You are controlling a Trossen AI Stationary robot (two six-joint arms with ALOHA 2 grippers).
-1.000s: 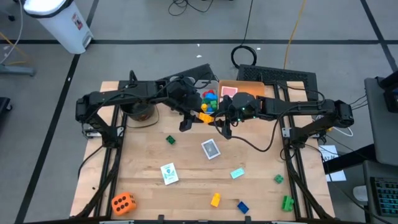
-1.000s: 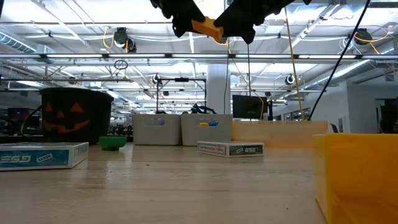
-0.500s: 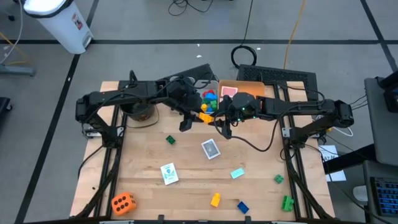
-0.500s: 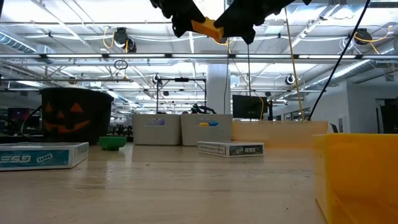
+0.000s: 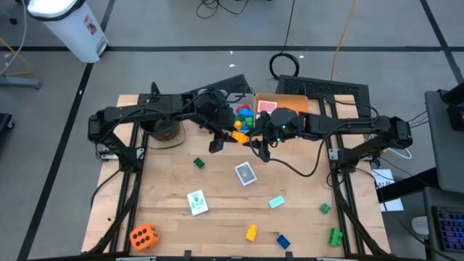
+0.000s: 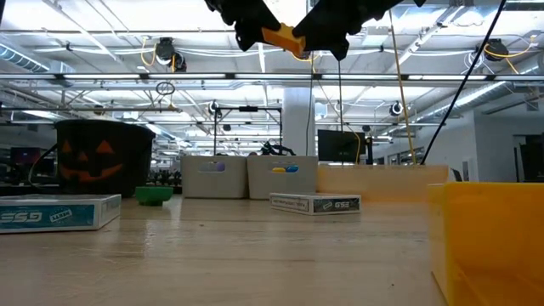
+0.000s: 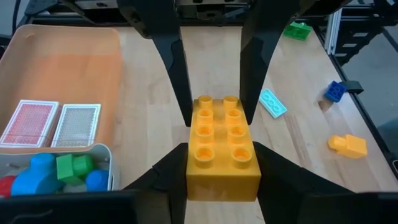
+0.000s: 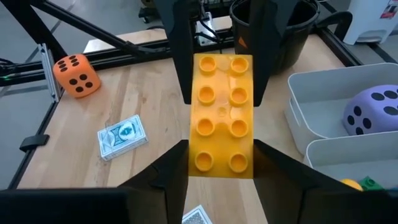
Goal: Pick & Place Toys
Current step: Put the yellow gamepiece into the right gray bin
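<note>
A yellow-orange brick (image 5: 238, 135) with eight studs hangs high over the table's far middle, between my two grippers. My left gripper (image 7: 221, 152) comes at it from the table's left and is shut on one end. My right gripper (image 8: 221, 152) comes from the right and is shut on the other end. In the low view the brick (image 6: 283, 38) shows between the two dark hands near the top of the picture. Other toys lie loose on the table: an orange die (image 5: 143, 235), picture cards (image 5: 245, 174) and small bricks (image 5: 251, 233). My left gripper pinches the brick's two long sides (image 7: 194, 177) between its two fingers, at the end nearer to it. The fingers slant down from the table's left and lie along the brick. The brick is lifted clear, studs up. My right gripper pinches the same two long sides (image 8: 194, 163) at the opposite end. Its fingers come nearly level from the table's right, along the brick, facing the left gripper's fingers (image 8: 177, 56).
Under and behind the grippers stand grey bins (image 5: 243, 116) with blue and green bricks and a purple die (image 8: 370, 109). An orange tray (image 5: 279, 105) holds cards. A black pumpkin bucket (image 5: 163, 130) stands at the far left.
</note>
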